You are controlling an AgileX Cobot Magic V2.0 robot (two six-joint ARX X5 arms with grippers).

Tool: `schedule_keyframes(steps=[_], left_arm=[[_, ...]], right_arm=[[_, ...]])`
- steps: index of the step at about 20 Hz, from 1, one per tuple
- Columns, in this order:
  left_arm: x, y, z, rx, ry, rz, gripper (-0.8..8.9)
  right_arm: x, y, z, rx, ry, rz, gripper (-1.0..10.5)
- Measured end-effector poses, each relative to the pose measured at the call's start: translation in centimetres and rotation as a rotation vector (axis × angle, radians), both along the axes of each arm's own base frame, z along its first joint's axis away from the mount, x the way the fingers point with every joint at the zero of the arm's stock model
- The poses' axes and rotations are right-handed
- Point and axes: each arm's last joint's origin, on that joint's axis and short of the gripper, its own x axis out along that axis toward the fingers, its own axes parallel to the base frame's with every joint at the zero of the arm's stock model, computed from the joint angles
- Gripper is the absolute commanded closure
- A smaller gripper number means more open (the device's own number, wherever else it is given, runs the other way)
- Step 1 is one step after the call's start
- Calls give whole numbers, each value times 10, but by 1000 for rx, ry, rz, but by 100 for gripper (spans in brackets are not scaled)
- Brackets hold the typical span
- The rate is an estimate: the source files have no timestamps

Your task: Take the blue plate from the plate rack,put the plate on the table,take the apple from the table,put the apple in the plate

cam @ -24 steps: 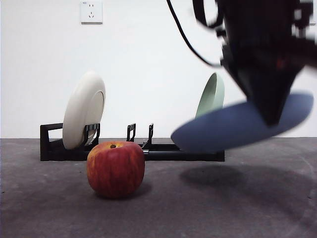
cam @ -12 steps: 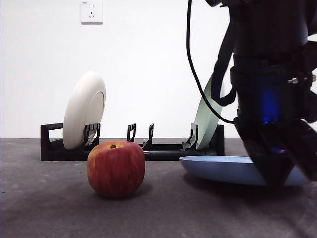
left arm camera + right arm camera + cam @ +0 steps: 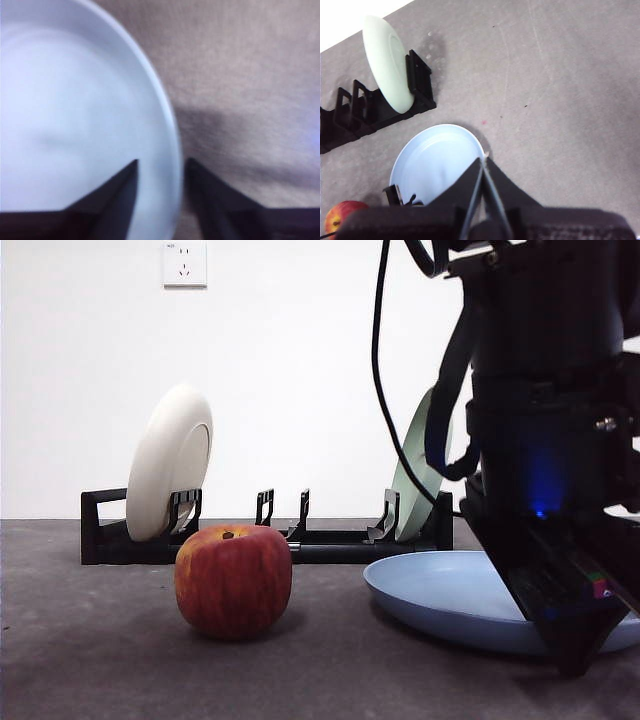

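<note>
The blue plate lies on the table to the right of the apple, in front of the plate rack. My left gripper is down at the plate's near right rim. In the left wrist view its jaws straddle that rim, one inside the plate and one outside, partly open. My right gripper is shut and empty, high above the table. Its view looks down on the plate, the rack and the apple.
A cream-white plate stands in the rack's left end and a pale green plate in its right end. The middle slots hold nothing. A white wall with a socket is behind.
The blue plate came down from a tilted hold in the air onto the table right of the apple. The left gripper came down with it. The apple and rack have not moved.
</note>
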Motion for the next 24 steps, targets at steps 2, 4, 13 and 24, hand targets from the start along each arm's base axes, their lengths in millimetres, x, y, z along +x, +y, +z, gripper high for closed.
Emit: schedule_keyframes(steps=[2,4,13,24], left_arm=[[0,1,1,21,-20,17,588],[1,3,5,60,-43,38,588],[-9,22,125,-118,64,180,593],[-77,171,290,-579,271,133,822]], right_arm=[[0,0,0,1,0,2,936],[0,0,0,1,0,2,936],[0,0,0,2,1,3,936],[10,13,2,149,-40,475,946]])
